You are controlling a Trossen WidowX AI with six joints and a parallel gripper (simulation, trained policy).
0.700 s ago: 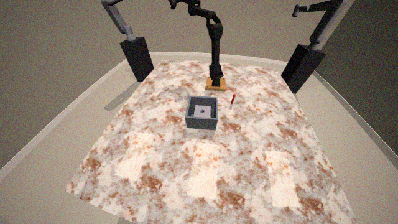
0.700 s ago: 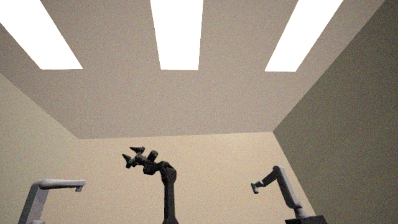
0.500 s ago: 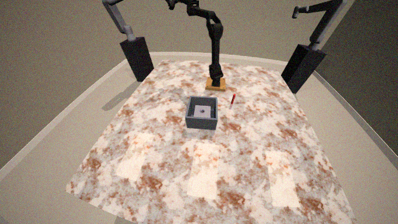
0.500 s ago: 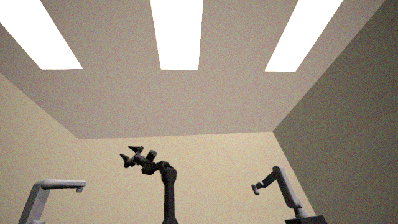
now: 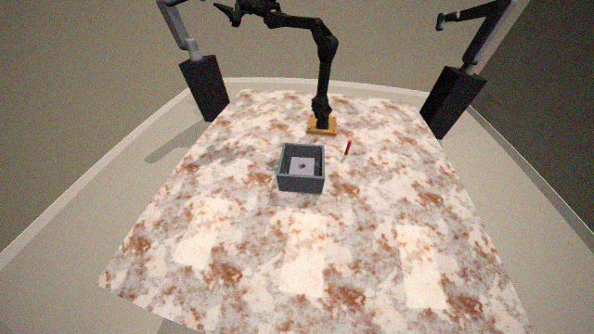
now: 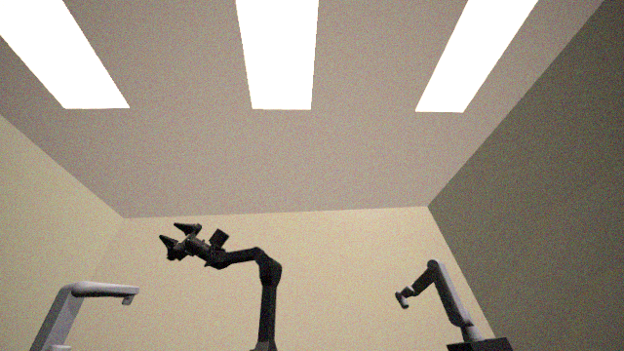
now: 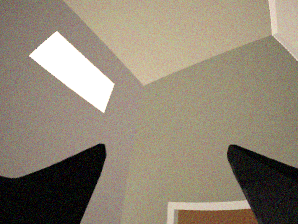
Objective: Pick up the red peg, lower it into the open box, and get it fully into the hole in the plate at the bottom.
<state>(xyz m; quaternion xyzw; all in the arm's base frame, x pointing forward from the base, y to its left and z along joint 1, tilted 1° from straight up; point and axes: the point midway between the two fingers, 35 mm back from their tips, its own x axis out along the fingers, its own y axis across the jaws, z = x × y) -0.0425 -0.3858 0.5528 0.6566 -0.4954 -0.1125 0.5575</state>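
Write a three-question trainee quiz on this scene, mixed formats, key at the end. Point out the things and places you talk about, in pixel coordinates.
1. True or false: the thin red peg point(image 5: 348, 147) is inside the open grey square-walled box point(image 5: 301, 184).
2. Multiple choice: the black two-fingered gripper point(image 6: 168, 231) point(image 7: 168, 151) is
A) shut on the peg
B) open, nothing between its fingers
C) shut, holding nothing
3. Fill in: the black arm stands on a ____-coloured base plate point(image 5: 331, 132).

Key: 1 false; 2 B; 3 wood

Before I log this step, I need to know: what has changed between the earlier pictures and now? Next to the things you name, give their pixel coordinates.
In the exterior view the pincer point(image 6: 168, 230) point(image 7: 168, 151) has shifted slightly leftward. It is open; nothing was taken hold of. The red peg point(image 5: 348, 147) and the open box point(image 5: 301, 184) stayed put.
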